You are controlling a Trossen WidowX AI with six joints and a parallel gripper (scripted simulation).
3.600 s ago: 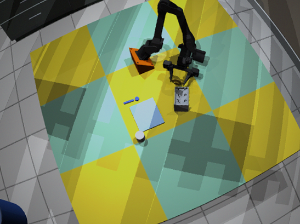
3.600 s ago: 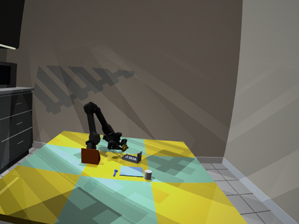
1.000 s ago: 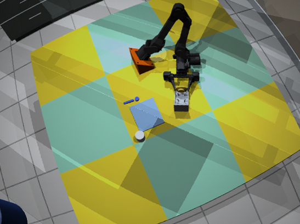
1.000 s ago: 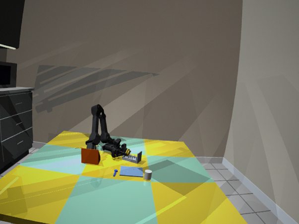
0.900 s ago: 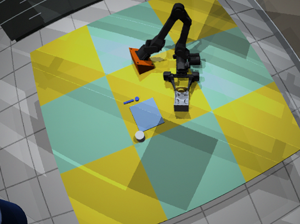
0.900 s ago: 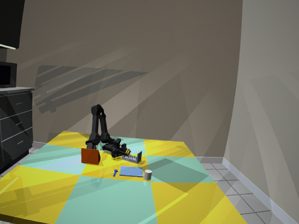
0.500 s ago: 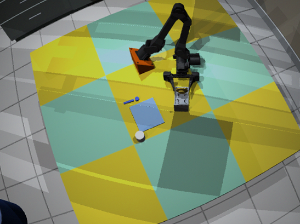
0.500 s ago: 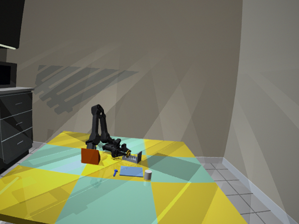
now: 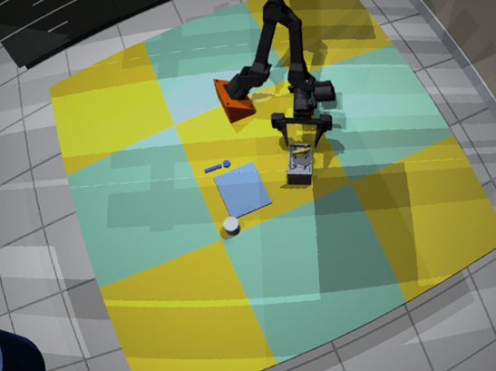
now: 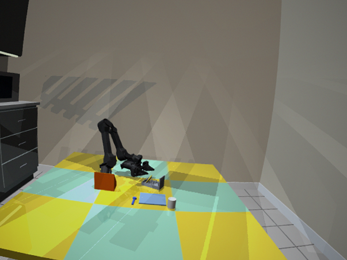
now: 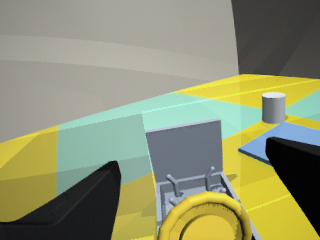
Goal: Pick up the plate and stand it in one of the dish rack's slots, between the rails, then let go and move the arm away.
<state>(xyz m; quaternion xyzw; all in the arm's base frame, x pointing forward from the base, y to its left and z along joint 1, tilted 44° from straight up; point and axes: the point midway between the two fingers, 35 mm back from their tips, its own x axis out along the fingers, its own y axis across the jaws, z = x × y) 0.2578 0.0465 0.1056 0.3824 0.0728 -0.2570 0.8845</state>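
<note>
The yellow plate (image 9: pixel 301 151) (image 10: pixel 149 179) (image 11: pixel 207 225) stands roughly upright on its edge in the grey dish rack (image 9: pixel 299 177) (image 10: pixel 161 181) (image 11: pixel 185 150), near the end closest to the arm. In the exterior view it looks slightly tilted. Its lower edge is cut off in the wrist view, so I cannot tell exactly how it sits between the rails. My gripper (image 9: pixel 302 144) (image 10: pixel 150 171) (image 11: pixel 194 158) is open and empty. Its fingers are wide apart above the arm-side end of the rack, one to each side of the plate and clear of it.
A flat blue square (image 9: pixel 242 190) (image 10: pixel 152 199) (image 11: pixel 287 142) lies beside the rack. A light grey cylinder (image 9: pixel 231 226) (image 10: pixel 171 203) (image 11: pixel 273 108) stands by its far corner. A small blue bar (image 9: pixel 212 168) and a blue disc (image 9: pixel 226 163) lie nearby. An orange wedge (image 9: pixel 234 107) (image 10: pixel 104 181) is at the arm's base.
</note>
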